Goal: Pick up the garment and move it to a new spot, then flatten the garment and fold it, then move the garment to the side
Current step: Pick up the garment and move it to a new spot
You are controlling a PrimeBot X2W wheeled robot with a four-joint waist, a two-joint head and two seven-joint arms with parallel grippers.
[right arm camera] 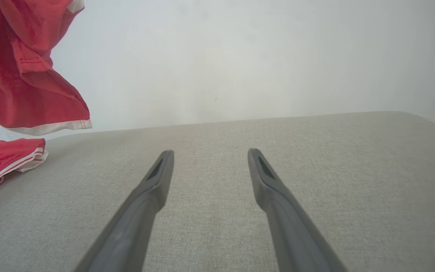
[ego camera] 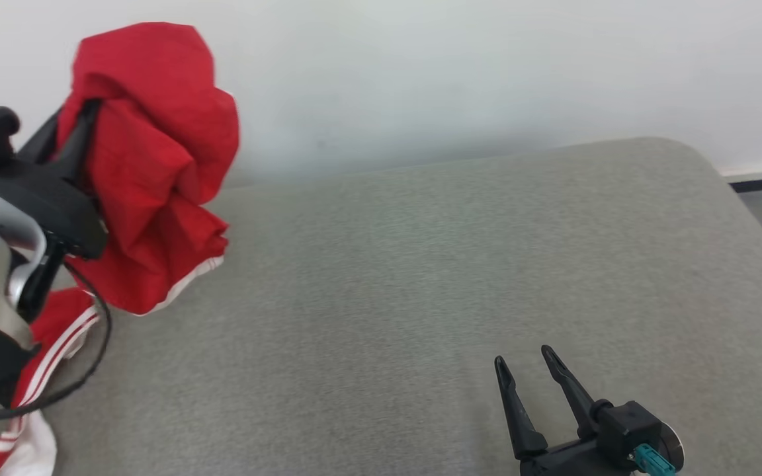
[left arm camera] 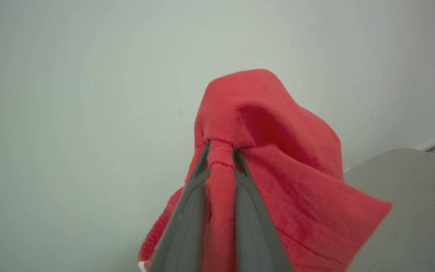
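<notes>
Red garment [ego camera: 156, 165] hangs bunched from the left gripper [left arm camera: 221, 150], whose fingers are pinched narrow on a gathered fold of the cloth, raised in front of the pale wall [ego camera: 487, 66]. A separate red garment, with white stripes [ego camera: 57, 350], lies at the left edge of the grey cushion [ego camera: 421, 264]. The right gripper [ego camera: 523, 355] sits low over the near right part of the cushion, well apart from the cloth, with its fingers spread wide and holding nothing. The step in hand looks like the carry to a new spot. To do it well, the left arm should probably keep the hanging cloth clear of the cushion, so nothing drags or snags, and travel straight toward the open middle with the pinch kept firm. The grip holds only a thin fold, so a quick swing might pull it loose. A gentle lowering would let the cloth spread rather than pile up, and the free gripper could then take an edge for flattening. No brand, label or writing can be read anywhere; the white striping and a white hem band are the only markings.
</notes>
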